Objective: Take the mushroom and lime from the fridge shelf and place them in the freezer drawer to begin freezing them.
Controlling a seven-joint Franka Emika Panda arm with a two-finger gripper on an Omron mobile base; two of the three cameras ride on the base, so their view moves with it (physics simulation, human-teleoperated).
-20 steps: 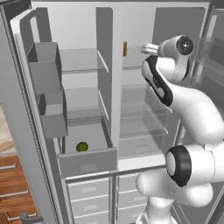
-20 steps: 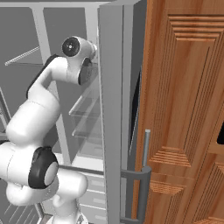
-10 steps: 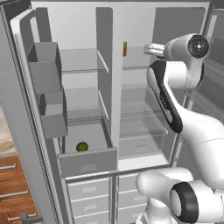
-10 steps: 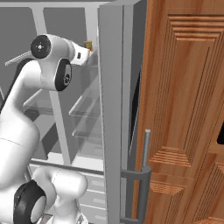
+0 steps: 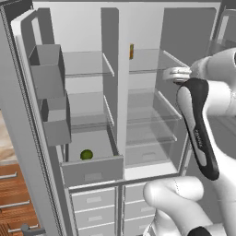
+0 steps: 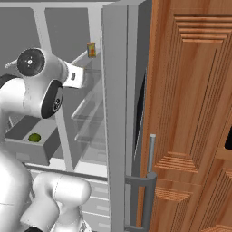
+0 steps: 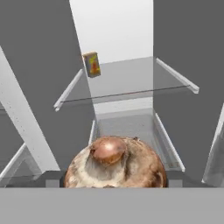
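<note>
Flat, even rendered light (no glare), soft shadows, slightly blurry pics.

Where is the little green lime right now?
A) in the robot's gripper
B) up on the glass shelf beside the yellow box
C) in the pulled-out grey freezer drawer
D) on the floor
C: the lime sits inside the open freezer drawer, low on the left, while the gripper holds the mushroom.

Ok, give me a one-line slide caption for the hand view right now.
Mushroom held close between the gripper fingertips, facing the fridge shelf with a small yellow-brown carton.
</note>
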